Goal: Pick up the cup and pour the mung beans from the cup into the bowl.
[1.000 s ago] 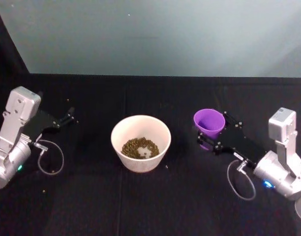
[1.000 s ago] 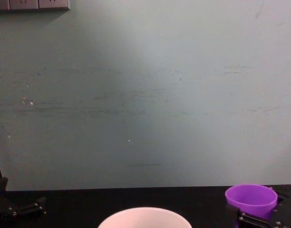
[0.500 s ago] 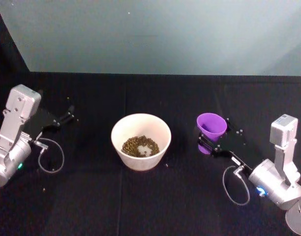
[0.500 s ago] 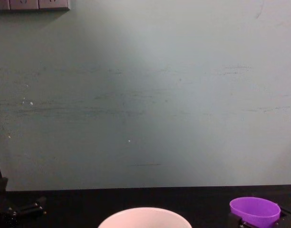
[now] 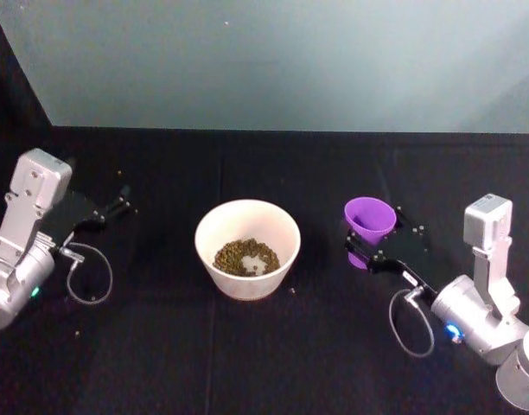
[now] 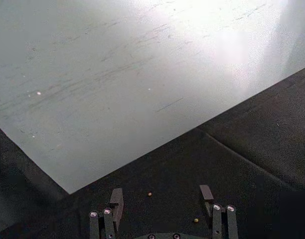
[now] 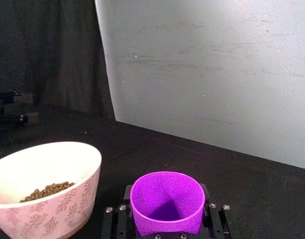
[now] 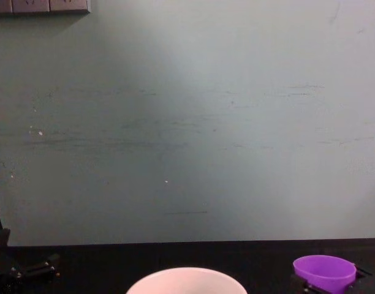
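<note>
black tablecloth (image 5: pixel 273 346) below a pale green wall (image 8: pixel 187 122); wall sockets (image 8: pixel 40 6) at its top.

Silver-grey jointed arms, boxy wrist blocks, black flat claws with small screws, looped grey cables

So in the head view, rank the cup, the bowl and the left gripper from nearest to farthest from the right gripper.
1. The cup, between the right gripper's fingers, table's right.
2. The bowl, centre, holding mung beans.
3. The left gripper, parked far left.
</note>
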`<action>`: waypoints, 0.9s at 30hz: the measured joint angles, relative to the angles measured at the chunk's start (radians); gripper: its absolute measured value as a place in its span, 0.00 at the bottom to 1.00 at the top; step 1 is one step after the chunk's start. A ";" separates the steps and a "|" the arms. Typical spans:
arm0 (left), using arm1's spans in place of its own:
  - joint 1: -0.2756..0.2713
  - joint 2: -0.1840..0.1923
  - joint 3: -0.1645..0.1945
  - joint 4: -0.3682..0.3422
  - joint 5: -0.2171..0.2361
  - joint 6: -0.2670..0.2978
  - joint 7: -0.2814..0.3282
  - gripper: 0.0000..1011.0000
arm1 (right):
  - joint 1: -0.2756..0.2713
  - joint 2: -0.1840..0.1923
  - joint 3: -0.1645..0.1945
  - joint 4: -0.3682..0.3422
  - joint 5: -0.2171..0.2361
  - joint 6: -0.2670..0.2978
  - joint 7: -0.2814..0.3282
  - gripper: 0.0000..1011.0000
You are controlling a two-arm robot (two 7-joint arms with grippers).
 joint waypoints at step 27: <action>0.000 0.000 0.000 0.000 0.000 0.000 0.000 0.99 | 0.041 -0.042 -0.011 0.041 -0.016 0.056 -0.027 0.74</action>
